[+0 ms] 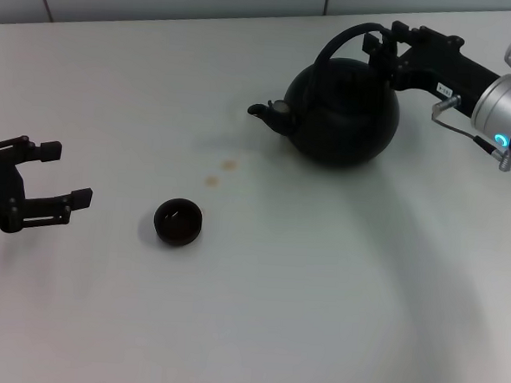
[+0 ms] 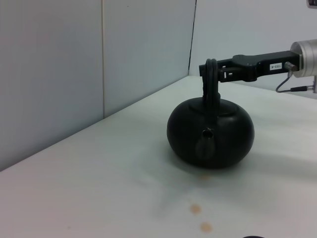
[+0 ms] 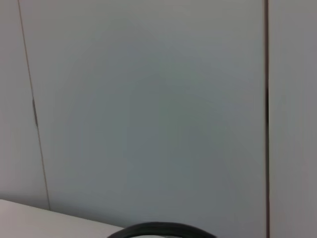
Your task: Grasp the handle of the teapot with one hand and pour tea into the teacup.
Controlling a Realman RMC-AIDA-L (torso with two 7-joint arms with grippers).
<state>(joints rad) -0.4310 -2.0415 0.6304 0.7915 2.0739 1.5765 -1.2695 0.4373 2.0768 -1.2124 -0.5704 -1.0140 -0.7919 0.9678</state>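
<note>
A: Where does the pour stand?

B: Over, I'd judge. The teapot sits flat on the tabletop, toward the far edge and the right side. Its spout points toward the left edge, level, nothing tipped. The right end effector is up at the handle, at the hoop's right end.

A: Clenched on it?

B: I cannot tell. From the head view its tips sit right at the hoop, and from the left wrist view the arm reaches in level with the top of the arch, but neither shows whether the fingers are shut around it. The right wrist view gives only wall and a sliver of dark curve.

A: And the teacup?

B: The teacup stands upright nearer the front, left of centre, well apart from the teapot. I can't make out tea in it. Still, the lift, the carry across and the tilt all look to be done.

A: The other arm?

B: The left end effector hangs released at the left edge, fingers spread, holding nothing.

A: How does the teapot look?

B: Round, matte black, squat, with a flat lid and a thick arched hoop. Two small brownish stains mark the tabletop between it and the teacup.
</note>
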